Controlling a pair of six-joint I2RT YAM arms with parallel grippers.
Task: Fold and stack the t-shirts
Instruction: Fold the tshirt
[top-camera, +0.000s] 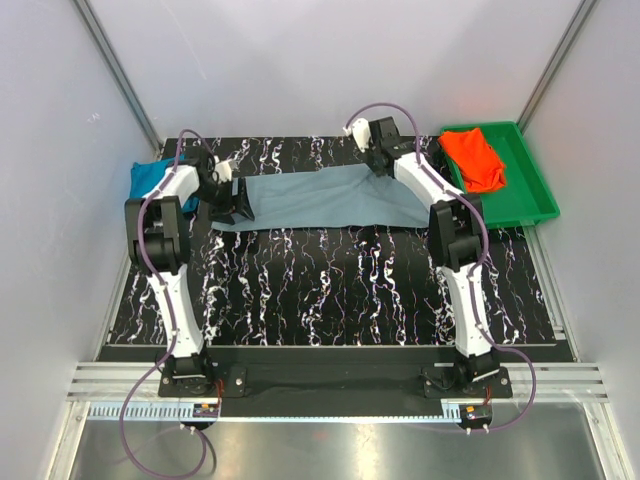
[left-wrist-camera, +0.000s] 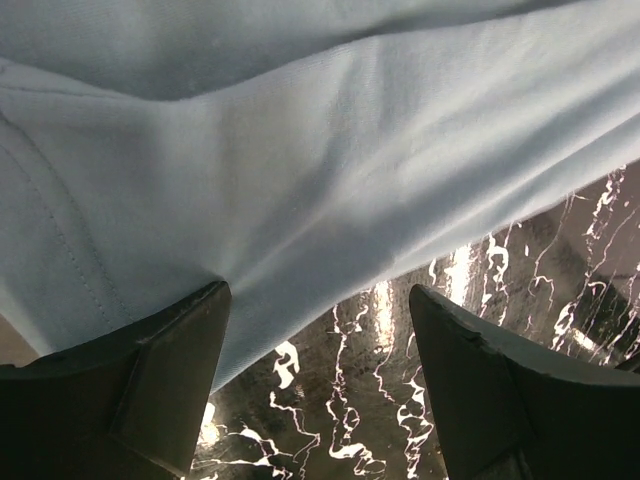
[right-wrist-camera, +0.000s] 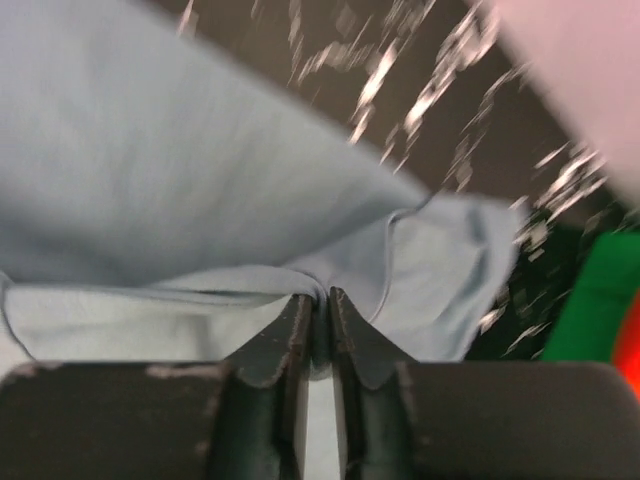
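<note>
Dusty grey-blue cloth t-shirt (top-camera: 320, 200): plain, no print, seam stitching in the same tone. Bright teal-blue cloth t-shirt (top-camera: 150, 178): plain. Orange-red cloth t-shirt (top-camera: 473, 158): plain, vivid. Rectangular green plastic tray (top-camera: 535, 195): uniform bright green. Flat surface (top-camera: 320, 290): black, with irregular white marble-like veining throughout. Left pincer (left-wrist-camera: 318, 295) and right pincer (right-wrist-camera: 318, 300): matt black fingers, pale scuffs along the edges. Robot arms (top-camera: 170, 290): white links, black joints. Cables (top-camera: 527, 385): purple. Enclosure walls (top-camera: 300, 60): pale grey-white.
</note>
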